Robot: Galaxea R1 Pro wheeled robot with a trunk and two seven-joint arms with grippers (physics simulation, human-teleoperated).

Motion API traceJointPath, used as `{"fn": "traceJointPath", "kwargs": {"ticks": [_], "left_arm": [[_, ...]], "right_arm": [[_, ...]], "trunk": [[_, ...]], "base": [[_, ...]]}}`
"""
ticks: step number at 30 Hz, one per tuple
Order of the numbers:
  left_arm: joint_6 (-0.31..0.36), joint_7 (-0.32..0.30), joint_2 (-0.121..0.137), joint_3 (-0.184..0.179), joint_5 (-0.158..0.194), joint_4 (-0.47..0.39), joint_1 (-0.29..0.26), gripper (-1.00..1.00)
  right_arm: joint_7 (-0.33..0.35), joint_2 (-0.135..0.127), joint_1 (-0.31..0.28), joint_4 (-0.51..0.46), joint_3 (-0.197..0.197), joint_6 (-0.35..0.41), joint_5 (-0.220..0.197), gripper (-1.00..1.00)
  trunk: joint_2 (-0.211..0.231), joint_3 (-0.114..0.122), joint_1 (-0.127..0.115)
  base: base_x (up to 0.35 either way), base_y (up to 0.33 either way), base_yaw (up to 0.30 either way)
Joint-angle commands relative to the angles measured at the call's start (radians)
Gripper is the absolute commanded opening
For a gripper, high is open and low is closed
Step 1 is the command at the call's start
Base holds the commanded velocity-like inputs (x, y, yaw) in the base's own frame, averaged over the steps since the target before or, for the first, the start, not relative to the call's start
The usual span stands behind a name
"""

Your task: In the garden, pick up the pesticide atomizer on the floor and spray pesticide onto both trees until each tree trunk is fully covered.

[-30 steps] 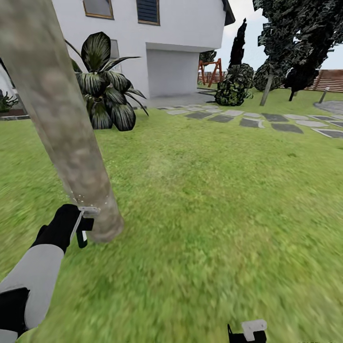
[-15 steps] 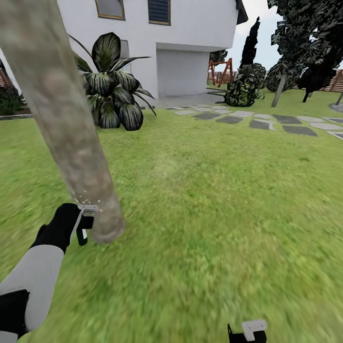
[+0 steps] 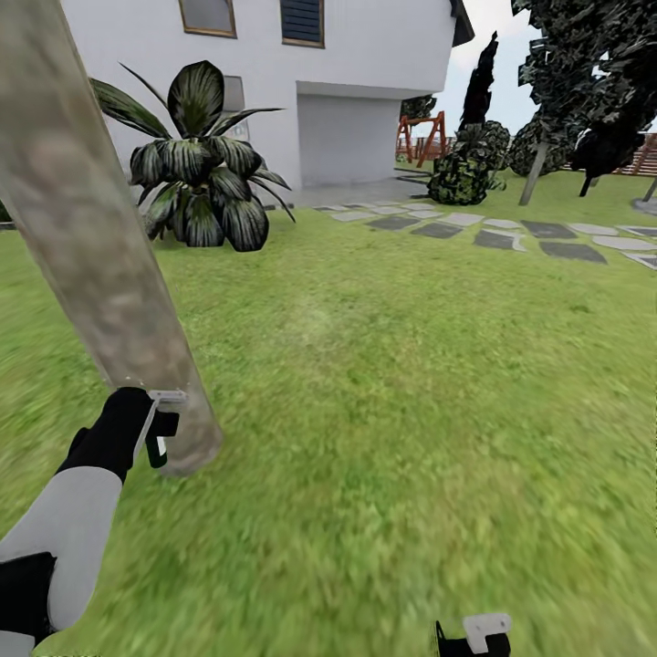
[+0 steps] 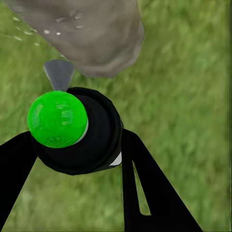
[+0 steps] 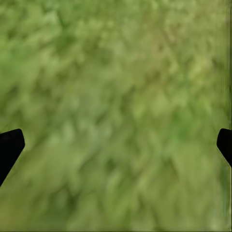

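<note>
One sprayer (image 4: 79, 130), pinched in the left gripper (image 4: 72, 159) just beside the near-left tree trunk (image 3: 91, 228), should sweep steadily up the bark, nozzle aimed squarely; the right gripper (image 5: 116, 145) hangs spread over grass (image 3: 411, 383).

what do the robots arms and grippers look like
The left arm is a smooth light-grey sleeve ending in a black wrist. The left gripper has flat matte-black fingers, one with a long slot. The right gripper shows black fingertips.

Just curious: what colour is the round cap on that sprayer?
Bright green, on the dark pesticide atomizer; the left wrist view shows it best.
</note>
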Motion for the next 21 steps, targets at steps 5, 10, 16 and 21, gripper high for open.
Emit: {"fn": "traceJointPath", "kwargs": {"ticks": [5, 10, 16, 21], "left_arm": [[0.004, -0.010, 0.001, 0.002, -0.011, -0.002, -0.001, -1.00], [0.004, -0.010, 0.012, 0.005, -0.010, -0.004, -0.001, -1.00], [0.070, -0.010, 0.011, 0.004, -0.011, -0.106, 0.000, -1.00], [0.076, -0.010, 0.002, 0.003, -0.012, -0.119, 0.008, -1.00]], "right_arm": [[-0.006, 0.000, 0.000, 0.000, 0.008, -0.001, -0.002, 1.00], [-0.006, 0.001, 0.000, 0.000, 0.008, -0.001, -0.002, 1.00], [-0.006, 0.001, 0.000, 0.000, 0.008, -0.001, -0.002, 1.00], [-0.006, 0.001, 0.000, 0.000, 0.008, -0.001, -0.002, 1.00]], "trunk": [[0.000, -0.001, 0.000], [0.000, -0.001, 0.000], [0.000, -0.001, 0.000], [0.000, -0.001, 0.000]], "base": [[0.000, -0.276, 0.208], [0.000, -0.277, 0.274], [0.118, -0.145, 0.276], [0.030, -0.015, 0.269]]}}
